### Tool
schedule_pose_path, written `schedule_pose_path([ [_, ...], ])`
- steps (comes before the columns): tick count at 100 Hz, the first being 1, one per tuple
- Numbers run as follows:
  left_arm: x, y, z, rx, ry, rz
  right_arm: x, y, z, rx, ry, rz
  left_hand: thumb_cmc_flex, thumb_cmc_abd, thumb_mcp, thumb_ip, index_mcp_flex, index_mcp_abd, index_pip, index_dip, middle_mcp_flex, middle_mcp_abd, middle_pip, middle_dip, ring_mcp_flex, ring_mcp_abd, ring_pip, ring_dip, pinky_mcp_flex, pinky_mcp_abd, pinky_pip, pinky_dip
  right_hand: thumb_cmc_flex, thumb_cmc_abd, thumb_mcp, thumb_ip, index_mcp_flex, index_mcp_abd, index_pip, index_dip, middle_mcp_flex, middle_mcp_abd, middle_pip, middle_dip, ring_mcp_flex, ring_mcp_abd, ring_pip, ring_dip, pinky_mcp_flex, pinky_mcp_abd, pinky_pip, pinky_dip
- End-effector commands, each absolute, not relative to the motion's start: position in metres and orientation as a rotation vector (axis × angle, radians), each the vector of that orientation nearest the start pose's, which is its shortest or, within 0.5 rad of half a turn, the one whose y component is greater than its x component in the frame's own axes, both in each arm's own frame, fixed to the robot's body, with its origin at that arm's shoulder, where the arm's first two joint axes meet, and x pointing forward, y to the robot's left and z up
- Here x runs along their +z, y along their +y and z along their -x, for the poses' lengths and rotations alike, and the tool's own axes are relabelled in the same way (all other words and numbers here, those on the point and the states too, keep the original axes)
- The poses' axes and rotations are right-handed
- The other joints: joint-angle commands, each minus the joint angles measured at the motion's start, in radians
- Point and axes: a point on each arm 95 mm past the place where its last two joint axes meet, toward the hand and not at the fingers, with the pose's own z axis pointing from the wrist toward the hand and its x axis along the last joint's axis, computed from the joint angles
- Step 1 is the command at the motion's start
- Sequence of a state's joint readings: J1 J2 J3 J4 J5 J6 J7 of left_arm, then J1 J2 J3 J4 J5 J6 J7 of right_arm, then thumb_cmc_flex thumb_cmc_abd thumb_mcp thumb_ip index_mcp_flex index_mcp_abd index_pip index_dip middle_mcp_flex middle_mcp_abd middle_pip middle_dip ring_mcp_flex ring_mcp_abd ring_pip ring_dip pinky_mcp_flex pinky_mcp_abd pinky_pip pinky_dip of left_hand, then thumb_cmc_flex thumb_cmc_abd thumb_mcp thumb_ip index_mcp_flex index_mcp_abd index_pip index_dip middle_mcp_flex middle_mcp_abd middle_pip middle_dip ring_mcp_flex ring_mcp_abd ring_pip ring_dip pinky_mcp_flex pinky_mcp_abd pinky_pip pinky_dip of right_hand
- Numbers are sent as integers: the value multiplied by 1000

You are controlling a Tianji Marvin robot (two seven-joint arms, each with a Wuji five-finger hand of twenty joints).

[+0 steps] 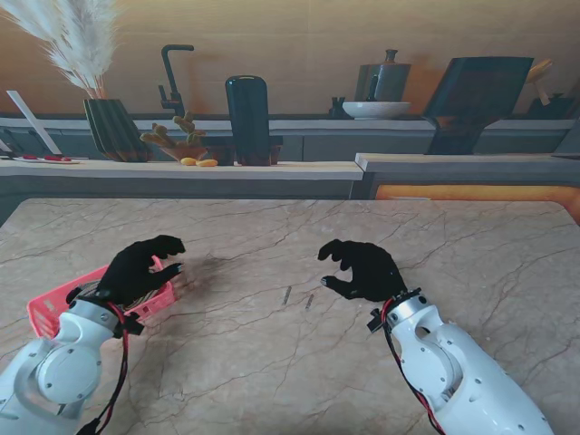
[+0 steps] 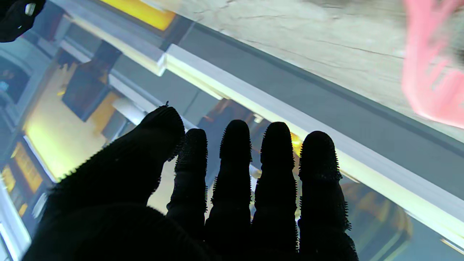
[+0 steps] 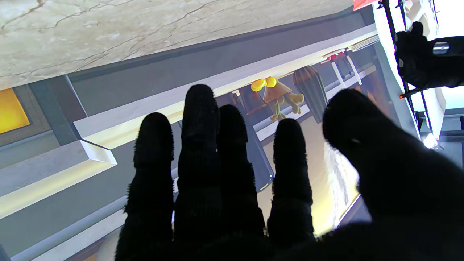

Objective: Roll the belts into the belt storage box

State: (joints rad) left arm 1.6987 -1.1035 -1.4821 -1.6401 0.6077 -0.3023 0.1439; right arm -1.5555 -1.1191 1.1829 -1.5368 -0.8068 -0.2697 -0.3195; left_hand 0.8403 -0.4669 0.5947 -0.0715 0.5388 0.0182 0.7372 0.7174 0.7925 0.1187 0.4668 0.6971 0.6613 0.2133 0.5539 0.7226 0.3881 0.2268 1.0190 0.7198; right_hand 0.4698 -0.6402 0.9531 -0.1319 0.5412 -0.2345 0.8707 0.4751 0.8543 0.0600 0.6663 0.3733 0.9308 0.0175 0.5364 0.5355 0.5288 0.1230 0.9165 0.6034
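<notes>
Hands moving over marble, pink basket at left

Tabletop (image 1: 299,362): pale marble with brown veins, filling most of the stand's view. Behind it a long ledge (image 1: 181,169) with a dark ribbed vase (image 1: 115,130) of pale plumes, a tall dark bottle (image 1: 248,120) and some yellow bits; farther back a white bowl (image 1: 375,110).

Arms: two white arms rise from the near corners, each ending in a black gloved hand.

Basket (image 1: 54,308): pink, slatted plastic, at the near left of the tabletop. It lies partly under the left wrist, so its inside can be seen only in part. In the left wrist view it is only a pink blur (image 2: 431,79) at the picture's edge. Part of what looks like a belt can be made out in the basket in the stand's view.

Left hand (image 1: 138,268): over the far right end of the basket, fingers loosely curled and apart, nothing in them. The wrist view shows four fingers (image 2: 235,174) side by side, the thumb set off.

Right hand (image 1: 362,268): over bare marble, well apart from the basket, fingers curled toward the left and spread, holding nothing.

Two small dark marks (image 1: 296,297) lie on the tabletop between the hands; too small to tell what they are.
</notes>
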Motion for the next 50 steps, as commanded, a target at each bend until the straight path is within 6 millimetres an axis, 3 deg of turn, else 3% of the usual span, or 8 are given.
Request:
schedule_pose_path([
  [1, -284, 55, -387, -1984, 1063, 1330, -314, 21, -389, 1994, 1229, -1142, 50, -43, -34, -34, -21, -57, 92, 42, 53, -38, 32, 124, 34, -21, 61, 68, 27, -15, 106, 82, 63, -61, 25, -78, 48, -76, 105, -65, 74, -34, 34, 27, 64, 0, 2, 11, 22, 10, 3, -23],
  [6, -284, 47, -388, -2018, 1052, 1337, -314, 21, -387, 2022, 1198, -1154, 73, -37, -61, -32, -25, -75, 148, 63, 86, -42, 33, 200, 54, -19, 107, 114, 44, -22, 180, 119, 106, -74, 36, -92, 98, -122, 192, -122, 152, -39, 55, 35, 128, -7, 51, 39, 42, 8, 18, -27],
  [16, -287, 31, -390, -2082, 1013, 1361, -313, 21, -384, 2067, 1141, -1177, 93, -12, -66, -31, 13, -100, 223, 92, 164, -50, 50, 279, 106, -7, 186, 174, 80, -21, 297, 160, 175, -38, 43, -100, 202, -156, 244, -133, 259, -41, 89, 48, 200, -8, 138, 85, 80, -3, 56, -20],
  [24, -289, 21, -391, -2122, 985, 1376, -313, 20, -380, 2082, 1121, -1175, 95, -13, -66, -32, 26, -99, 232, 89, 183, -44, 60, 288, 127, 2, 211, 187, 98, -20, 334, 166, 186, -31, 40, -104, 218, -155, 252, -136, 279, -34, 104, 53, 221, -9, 170, 100, 96, -13, 75, -16],
  [42, -295, 8, -390, -2140, 1018, 1384, -310, 17, -372, 2112, 1094, -1190, 91, 5, -92, -31, 55, -91, 169, -3, 171, -27, 11, 167, 117, 15, 150, 124, 79, -4, 291, 100, 184, -30, 40, -101, 215, -144, 254, -135, 278, -26, 116, 58, 220, -5, 191, 109, 98, -14, 85, -13],
  [50, -296, 6, -390, -2144, 1025, 1377, -310, 15, -369, 2120, 1098, -1207, 56, -18, -80, -43, 60, -78, 107, -49, 131, -15, 10, 69, 99, 21, 105, 73, 59, 10, 242, 60, 121, -43, 24, -96, 182, -111, 234, -135, 238, -18, 110, 60, 190, 3, 173, 102, 75, 1, 71, -17],
])
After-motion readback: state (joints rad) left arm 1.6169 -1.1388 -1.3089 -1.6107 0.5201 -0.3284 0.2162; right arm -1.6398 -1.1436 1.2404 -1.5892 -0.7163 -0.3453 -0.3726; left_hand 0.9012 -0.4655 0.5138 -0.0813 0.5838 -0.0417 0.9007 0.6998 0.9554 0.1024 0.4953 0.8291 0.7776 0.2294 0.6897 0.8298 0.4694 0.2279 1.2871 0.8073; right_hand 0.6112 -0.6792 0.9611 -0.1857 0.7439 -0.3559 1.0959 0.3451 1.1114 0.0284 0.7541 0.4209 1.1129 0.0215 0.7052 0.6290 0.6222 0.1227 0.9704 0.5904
